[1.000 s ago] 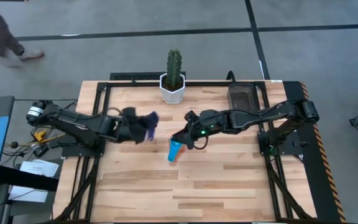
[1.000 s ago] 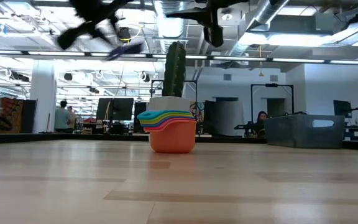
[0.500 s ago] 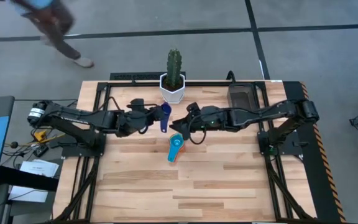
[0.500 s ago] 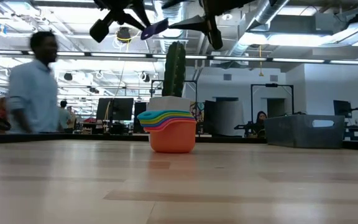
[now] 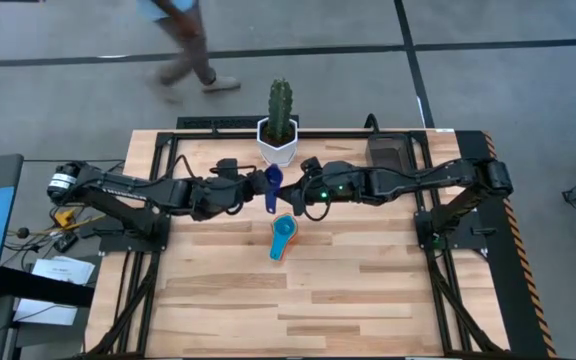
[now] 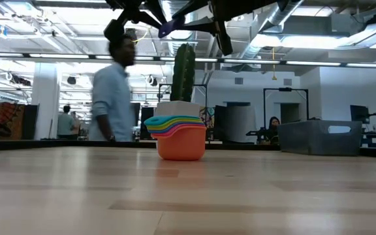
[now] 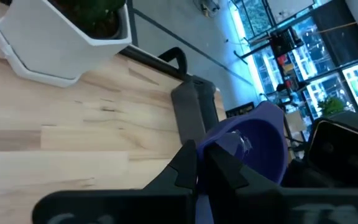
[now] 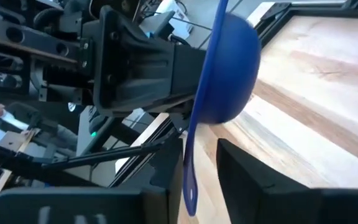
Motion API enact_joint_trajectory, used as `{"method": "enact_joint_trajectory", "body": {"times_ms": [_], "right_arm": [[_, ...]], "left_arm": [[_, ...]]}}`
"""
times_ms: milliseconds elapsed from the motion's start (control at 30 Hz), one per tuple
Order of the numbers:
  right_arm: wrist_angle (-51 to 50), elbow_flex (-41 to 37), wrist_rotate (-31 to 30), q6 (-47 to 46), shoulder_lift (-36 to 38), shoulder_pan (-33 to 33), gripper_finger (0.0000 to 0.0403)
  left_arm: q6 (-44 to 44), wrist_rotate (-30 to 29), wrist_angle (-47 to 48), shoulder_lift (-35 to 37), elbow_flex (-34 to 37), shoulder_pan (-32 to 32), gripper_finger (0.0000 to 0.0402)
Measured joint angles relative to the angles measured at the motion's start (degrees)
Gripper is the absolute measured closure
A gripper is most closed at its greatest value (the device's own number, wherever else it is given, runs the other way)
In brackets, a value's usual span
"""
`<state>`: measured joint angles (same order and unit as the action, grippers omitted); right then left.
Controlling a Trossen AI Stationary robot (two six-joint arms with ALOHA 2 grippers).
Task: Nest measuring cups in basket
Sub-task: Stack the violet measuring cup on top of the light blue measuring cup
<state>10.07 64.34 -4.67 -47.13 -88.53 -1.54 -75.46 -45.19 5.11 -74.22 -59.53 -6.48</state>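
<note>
Arms reach toward each other above the middle of the table [image 5: 368, 300], both stretched nearly level from opposite side edges. Coming from the left edge, the left gripper [image 5: 251, 190] has its fingers pressed together on the dark blue cup [image 5: 270, 186], held in the air just in front of the white cactus pot [image 5: 278, 142]. From the right edge, the right gripper [image 5: 298, 193] meets it, its fingers [image 8: 253, 180] spread either side of that cup's hanging handle without clearly touching it. Below them, near the table's centre, the nested stack of cups [image 5: 282, 238] rests on the wood. Near the far right corner sits the basket [image 5: 387, 153].
</note>
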Motion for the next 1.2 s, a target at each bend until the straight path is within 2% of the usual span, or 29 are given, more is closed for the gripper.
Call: {"method": "enact_joint_trajectory", "body": {"times_ms": [300,500,700,900,967,1067,1200], "right_arm": [[0.1,0.0,0.77,-1.04,-0.02,-0.21,0.0341],[4.3,0.12,0.81,-2.58,-2.34,-0.39,0.0339],[4.21,0.0,0.43,-3.86,-2.83,-0.37,0.0338],[4.74,0.0,0.42,-3.83,-2.82,-0.37,0.0388],[5.2,-0.02,0.42,-3.98,-2.83,-0.33,0.0391],[5.4,-0.03,0.13,-5.81,-2.83,-0.18,0.0387],[5.86,-0.07,-0.91,-7.11,-2.82,0.92,0.0396]], "left_arm": [[0.03,0.14,-0.36,0.0,0.0,0.35,0.0399],[1.05,1.28,-1.15,0.08,0.05,1.41,0.0399],[2.05,2.48,-1.2,0.17,0.07,1.68,0.0399],[3.43,2.51,-1.1,0.04,0.07,1.77,0.0399],[5.12,2.9,-1.25,0.05,0.07,1.82,0.0399],[8.29,4.79,-1.28,0.16,0.04,2.47,0.0389],[13.07,11.2,0.39,1.46,0.04,4.29,0.0354]]}}
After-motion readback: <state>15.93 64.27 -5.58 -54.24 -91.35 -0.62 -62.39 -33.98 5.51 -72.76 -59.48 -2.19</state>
